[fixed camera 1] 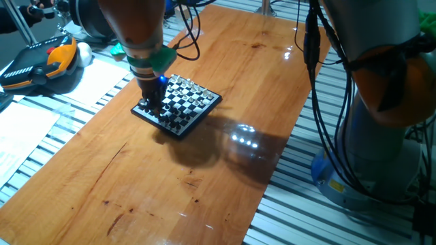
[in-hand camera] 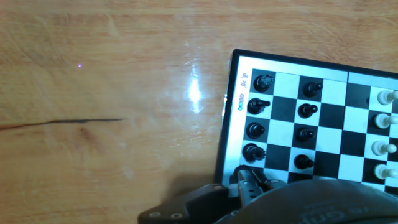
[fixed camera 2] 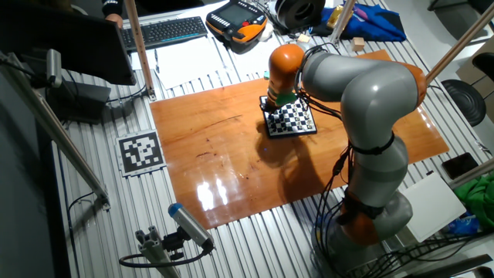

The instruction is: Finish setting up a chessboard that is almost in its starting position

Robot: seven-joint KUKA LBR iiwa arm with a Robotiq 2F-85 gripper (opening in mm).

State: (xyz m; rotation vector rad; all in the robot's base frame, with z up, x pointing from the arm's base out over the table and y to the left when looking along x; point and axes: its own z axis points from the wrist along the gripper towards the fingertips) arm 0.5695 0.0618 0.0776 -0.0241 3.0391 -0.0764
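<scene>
From one fixed view, the pincer (fixed camera 1: 152,102) sits low over the left edge of the chessboard (fixed camera 1: 178,102), which lies toward the far end of the glossy wooden bench (fixed camera 1: 177,177); lamp glare marks the wood beside it. The other fixed view shows a keyboard (fixed camera 2: 166,31) and a printed marker tag (fixed camera 2: 140,151) on slatted metal around the bench. In the hand view, black pieces (in-hand camera: 255,106) line the board's edge; whether the pincer is open, I cannot tell.

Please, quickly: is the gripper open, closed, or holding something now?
Gripper: low over the chessboard edge; state cannot be told.
</scene>
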